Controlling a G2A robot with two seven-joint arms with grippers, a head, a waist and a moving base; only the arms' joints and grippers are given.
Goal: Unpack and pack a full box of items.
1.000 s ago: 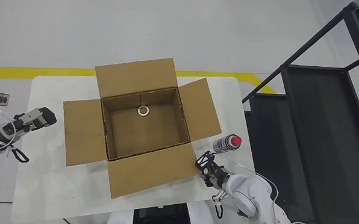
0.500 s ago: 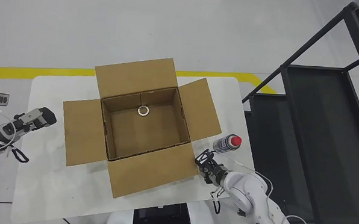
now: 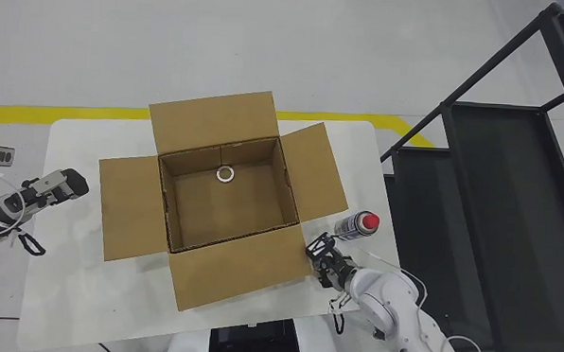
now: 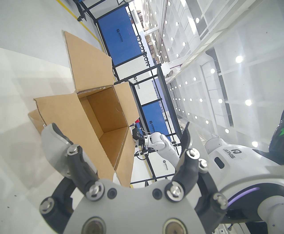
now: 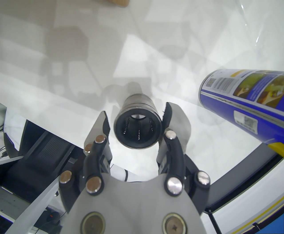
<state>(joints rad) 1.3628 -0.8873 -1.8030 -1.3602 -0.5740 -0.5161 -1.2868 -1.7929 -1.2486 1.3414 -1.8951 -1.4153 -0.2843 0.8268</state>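
Observation:
An open cardboard box [image 3: 227,204] stands in the middle of the white table [image 3: 79,271], all flaps folded out; a white ring [image 3: 226,175] lies inside by its far wall. My right gripper [image 5: 136,113] is low over the table by the box's near right corner, also seen in the top view [image 3: 322,259]. It is open and straddles a dark metal cylinder [image 5: 138,126]: one finger touches it, the other stands a small gap away. A blue spray can [image 3: 357,225] with a red cap lies just beyond. My left gripper [image 4: 121,133] hangs open and empty left of the box.
The spray can [image 5: 246,97] lies close beside the right gripper's fingers. The table's near edge runs right behind the right gripper. A dark metal stair frame [image 3: 490,185] stands off the table's right side. Bare tabletop lies between the left gripper [image 3: 69,182] and the box.
The right gripper has shifted slightly toward the box's near right corner, and its arm has drawn in a little. The left arm has kept still.

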